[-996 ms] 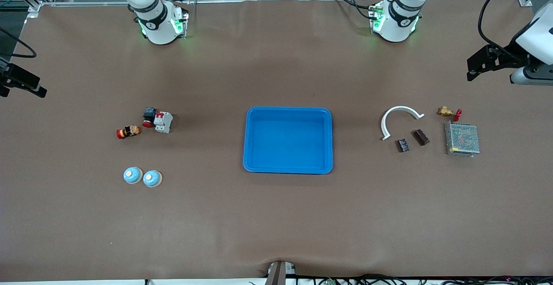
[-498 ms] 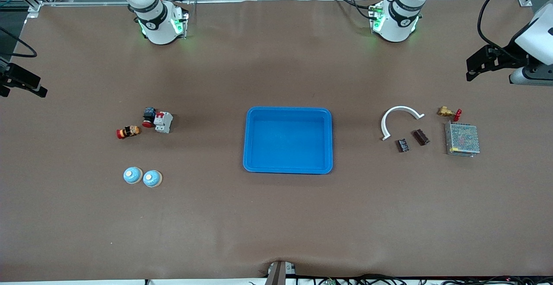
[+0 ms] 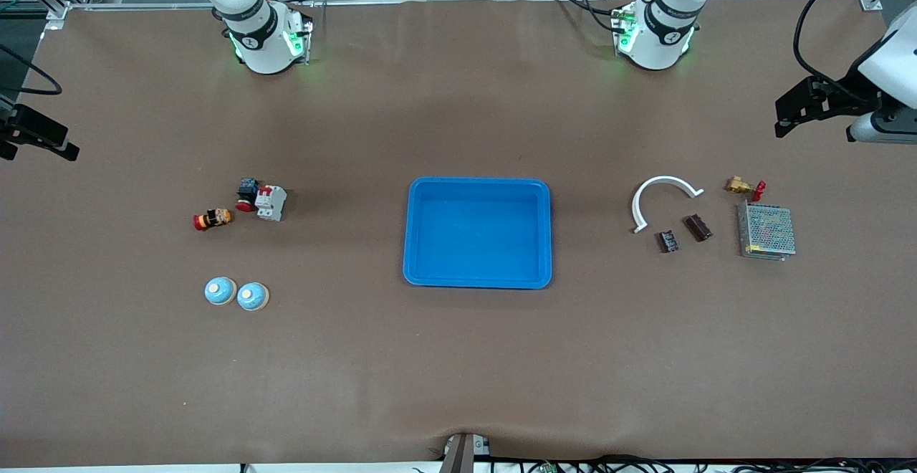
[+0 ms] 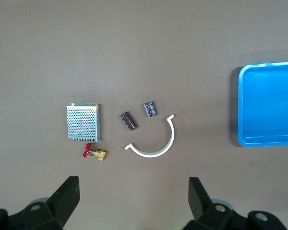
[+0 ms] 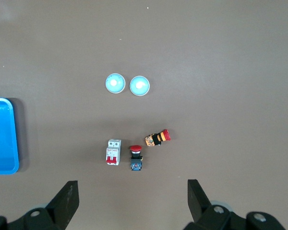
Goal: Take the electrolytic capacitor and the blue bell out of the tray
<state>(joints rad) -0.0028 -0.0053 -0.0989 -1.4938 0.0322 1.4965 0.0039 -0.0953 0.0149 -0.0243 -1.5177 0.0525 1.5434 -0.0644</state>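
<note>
Two dark capacitors point(image 3: 668, 241) point(image 3: 697, 227) lie on the table toward the left arm's end; they also show in the left wrist view point(image 4: 150, 108) point(image 4: 129, 121). Two blue bells point(image 3: 220, 291) point(image 3: 252, 296) stand side by side toward the right arm's end, also in the right wrist view point(image 5: 114, 83) point(image 5: 139, 86). A blue tray point(image 3: 478, 182) sits mid-table, empty. My left gripper point(image 3: 782, 120) point(image 4: 133, 196) hangs high over the table's left-arm end, open and empty. My right gripper point(image 3: 64, 149) point(image 5: 133, 196) hangs high over the right-arm end, open and empty.
Beside the capacitors lie a white curved strip point(image 3: 663, 197), a brass valve with a red handle point(image 3: 743, 187) and a metal mesh power supply point(image 3: 766, 231). Farther from the front camera than the bells lie a white circuit breaker point(image 3: 271, 202) and two red push buttons point(image 3: 246, 195) point(image 3: 212, 219).
My left gripper has shifted very slightly at the table's edge. Nothing on the table has moved.
</note>
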